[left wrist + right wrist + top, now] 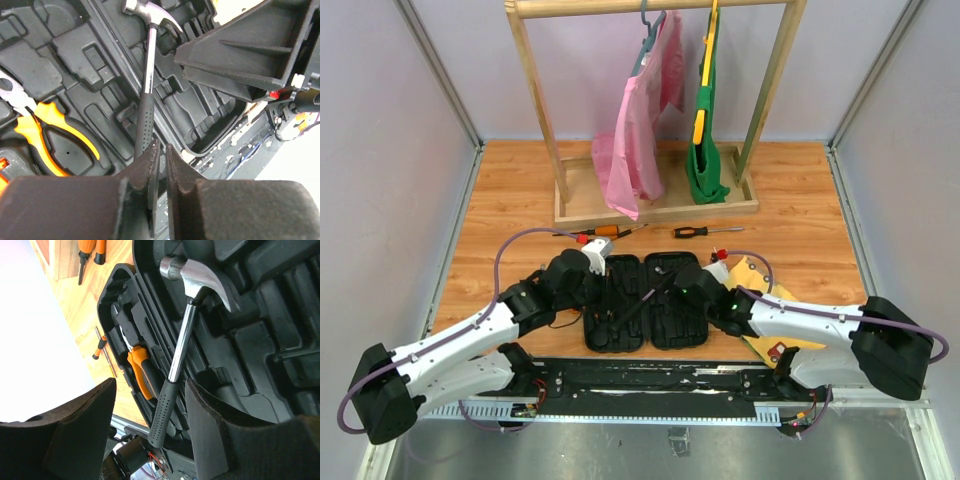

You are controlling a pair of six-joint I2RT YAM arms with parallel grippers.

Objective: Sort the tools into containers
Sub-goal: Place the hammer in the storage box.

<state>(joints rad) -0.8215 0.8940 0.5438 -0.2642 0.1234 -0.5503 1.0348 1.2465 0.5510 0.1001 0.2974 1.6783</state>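
Observation:
The black tool case (672,330) lies open in the middle of the table, both halves flat. A metal-headed hammer (148,75) lies slantwise across its hinge, head in the right half (200,280). Orange-handled pliers (47,127) sit in a slot of the left half. My left gripper (162,147) hovers at the end of the hammer's perforated grip, jaws nearly together with nothing between them. My right gripper (150,390) is open, a finger on each side of the hammer's grip, with a wide gap on the left side. Three screwdrivers (605,231) (705,231) lie on the table behind the case.
A wooden clothes rack (655,208) with pink and green garments stands at the back. The yellow picture board (760,280) lies under my right arm. A small screwdriver (100,347) lies beside the case's left half. A black rail (650,380) runs along the near edge.

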